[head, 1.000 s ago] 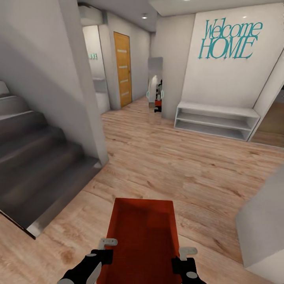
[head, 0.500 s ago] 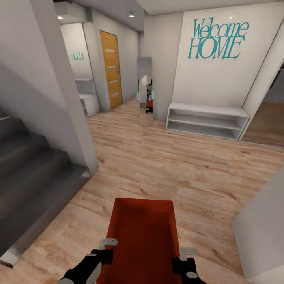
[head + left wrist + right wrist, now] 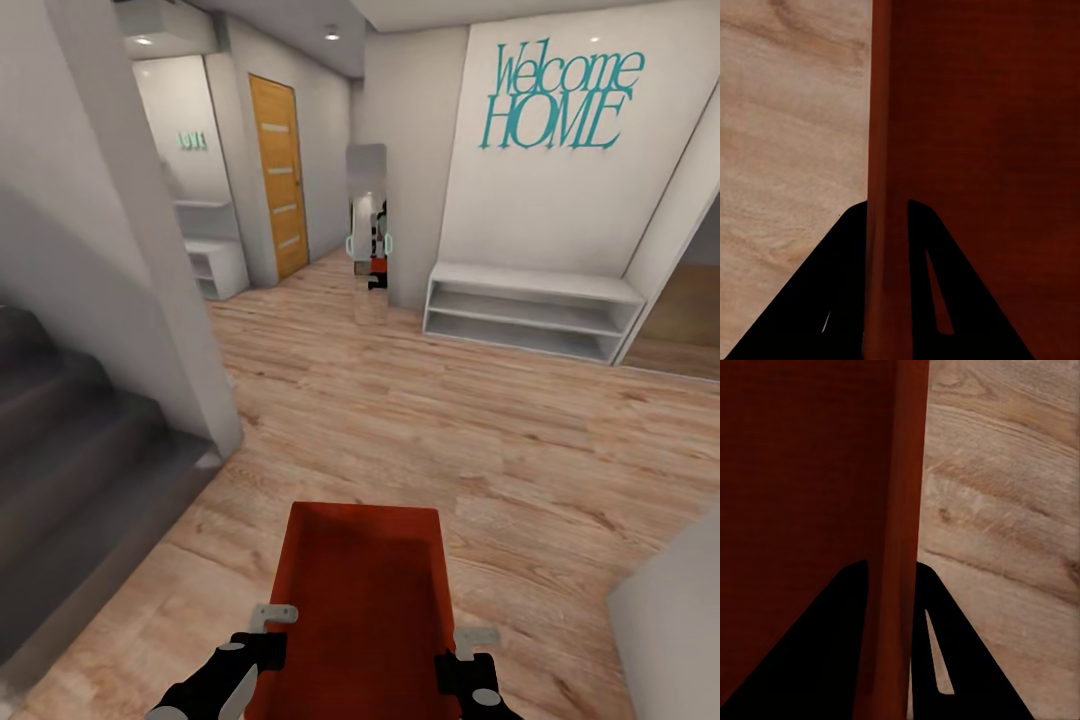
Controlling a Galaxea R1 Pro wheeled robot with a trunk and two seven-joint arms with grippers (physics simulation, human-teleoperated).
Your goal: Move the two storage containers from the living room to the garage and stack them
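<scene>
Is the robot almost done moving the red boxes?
Not yet. One orange-red bin is picked up: the left hand and right hand each pinch a side wall. It's in a hallway with wood floor, not the garage. Setting down and stacking remain.

- A light wood plank floor spans the middle and lower frame of the head view, running back into the hallway at upper left.
- A white low open shelf unit stands on it at centre right, against the wall.
- A tall narrow mirror stands on it at upper centre.
- Dark grey stairs meet it at lower left.
- A smaller white shelf sits at upper left.
</scene>
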